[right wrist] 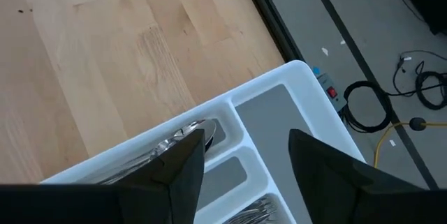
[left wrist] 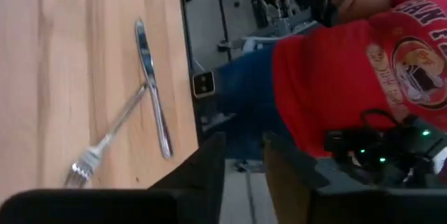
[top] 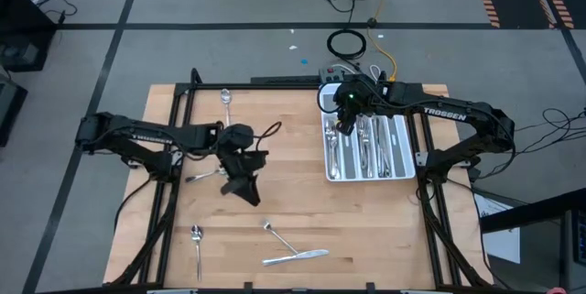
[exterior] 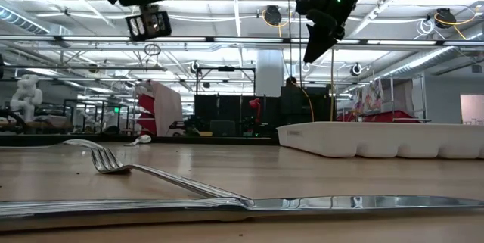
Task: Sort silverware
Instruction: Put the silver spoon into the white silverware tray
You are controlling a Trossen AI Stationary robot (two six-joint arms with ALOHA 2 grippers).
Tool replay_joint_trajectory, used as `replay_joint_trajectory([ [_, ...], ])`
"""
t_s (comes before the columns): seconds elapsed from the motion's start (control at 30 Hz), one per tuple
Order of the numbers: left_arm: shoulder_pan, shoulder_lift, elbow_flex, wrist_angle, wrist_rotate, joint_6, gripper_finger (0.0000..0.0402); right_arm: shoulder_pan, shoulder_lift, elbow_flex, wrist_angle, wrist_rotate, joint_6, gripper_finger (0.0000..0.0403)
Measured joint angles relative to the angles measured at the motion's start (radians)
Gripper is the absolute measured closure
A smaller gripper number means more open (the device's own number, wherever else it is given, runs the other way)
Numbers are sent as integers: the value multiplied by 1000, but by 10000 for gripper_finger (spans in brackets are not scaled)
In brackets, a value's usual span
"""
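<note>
- Silverware is split: lots already lie in the white tray [top: 409, 158], and the rest sits out on the table [top: 302, 207] to the tray's left, waiting its turn.
- Furthest from the tray: one spoon [top: 196, 237] near the front edge, another spoon [top: 226, 99] at the back.
- Left gripper [top: 244, 184] hovers well left of the tray, fingers parted and holding nothing, looks like it's lining up a pick.
- Crossed fork [top: 278, 236] and knife [top: 296, 258] lie front-left of the tray.
- Right gripper [top: 349, 122] hangs over the tray's back-left corner, fingers spread and empty, probably because it's the drop spot.
</note>
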Motion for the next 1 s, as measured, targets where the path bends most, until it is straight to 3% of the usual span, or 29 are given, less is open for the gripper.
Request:
replay_joint_trajectory([
  [0.27, 9, -6, -1, -38, 50, -55, 197, 0, 0, 0, 14, 0, -19, 203],
  [0.37, 8, -11, 0, -214, -123, 63, 169, 0, 0, 0, 15, -3, -24, 203],
  [0.47, 8, -11, -1, -480, -399, 174, 161, 0, 0, 0, 15, -4, -23, 203],
  [0.6, -7, -12, -2, -776, -723, 225, 159, 0, 0, 0, 15, -4, -33, 203],
  [0.7, -38, -12, -21, -874, -916, 241, 159, 0, 0, 0, 15, -4, -38, 203],
  [0.77, -49, -14, -52, -865, -972, 213, 159, 0, 0, 0, 15, -4, -37, 203],
  [1.0, -74, -16, -207, -820, -995, 115, 159, 0, 0, 0, 15, -4, -35, 203],
])
